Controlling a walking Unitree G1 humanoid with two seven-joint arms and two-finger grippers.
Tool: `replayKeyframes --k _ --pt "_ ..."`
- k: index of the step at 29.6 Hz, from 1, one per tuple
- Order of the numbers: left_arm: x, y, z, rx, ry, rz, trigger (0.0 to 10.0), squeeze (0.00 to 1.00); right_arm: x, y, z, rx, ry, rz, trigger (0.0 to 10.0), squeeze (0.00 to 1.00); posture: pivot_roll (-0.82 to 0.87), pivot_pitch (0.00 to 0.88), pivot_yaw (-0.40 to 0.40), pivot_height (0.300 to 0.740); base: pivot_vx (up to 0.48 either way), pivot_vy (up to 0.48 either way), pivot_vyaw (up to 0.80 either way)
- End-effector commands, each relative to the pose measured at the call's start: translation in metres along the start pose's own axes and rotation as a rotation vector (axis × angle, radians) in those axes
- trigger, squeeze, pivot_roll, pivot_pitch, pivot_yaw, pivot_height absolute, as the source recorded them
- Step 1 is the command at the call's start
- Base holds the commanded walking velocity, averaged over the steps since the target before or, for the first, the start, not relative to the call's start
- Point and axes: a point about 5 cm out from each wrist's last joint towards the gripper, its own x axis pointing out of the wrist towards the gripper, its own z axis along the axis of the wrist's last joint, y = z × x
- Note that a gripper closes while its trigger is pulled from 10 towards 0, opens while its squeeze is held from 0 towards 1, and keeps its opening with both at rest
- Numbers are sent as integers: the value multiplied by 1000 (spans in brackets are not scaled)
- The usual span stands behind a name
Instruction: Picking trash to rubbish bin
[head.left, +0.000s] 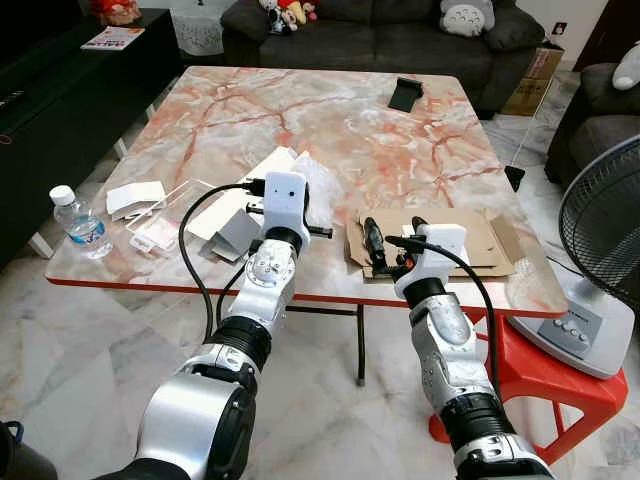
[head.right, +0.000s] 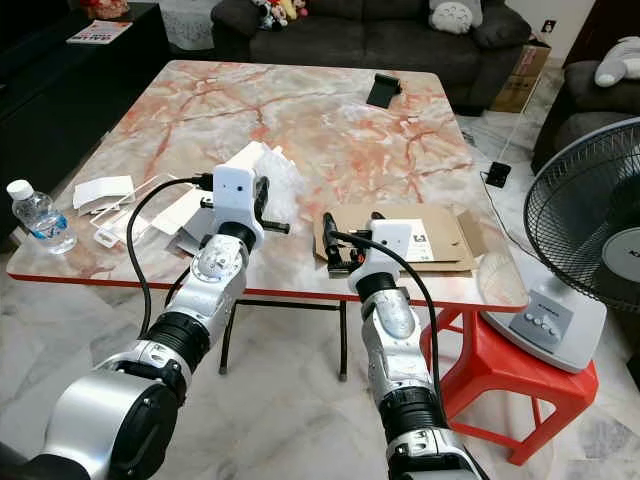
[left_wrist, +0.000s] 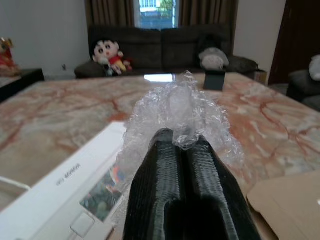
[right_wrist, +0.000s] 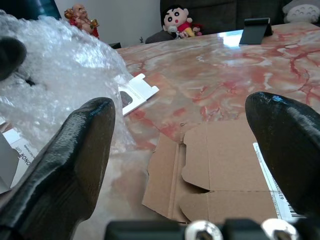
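While my left claw (left_wrist: 181, 150) pinches the bubble wrap (left_wrist: 180, 112) shut over the desk (head.left: 330, 130) front, my right claw (right_wrist: 185, 150) gapes wide over the cardboard (right_wrist: 220, 170); wrap looks light, soft, crushable and slippery, so I'd grip a bunched fold.

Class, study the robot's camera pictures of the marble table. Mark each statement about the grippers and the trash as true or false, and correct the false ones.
1. The left gripper is shut on the bubble wrap. True.
2. The right gripper is clamped on the water bottle. False: it is open over the flattened cardboard; the bottle stands at the table's left edge.
3. A fan stands to the right of the table. True.
4. The cardboard lies on the floor. False: it lies on the table.
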Motion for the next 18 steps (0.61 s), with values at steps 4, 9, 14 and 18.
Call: replayKeyframes --k 4,9,14,18 --pt "-1 3 9 44 -85 36 0 0 3 0 6 7 -22 2 10000 0 -174 41 -34 740 0 0 0" --pt "-2 3 9 95 -95 43 10000 0 3 0 7 7 -25 0 10000 0 -173 29 -28 740 0 0 0" --pt "-6 -2 16 141 -183 15 10000 0 4 -4 15 6 -74 -33 10000 0 -175 11 -21 740 0 0 0" --pt "-14 -1 16 200 -241 27 10000 0 5 -8 29 -28 -154 -76 10000 0 -177 4 -19 740 0 0 0"
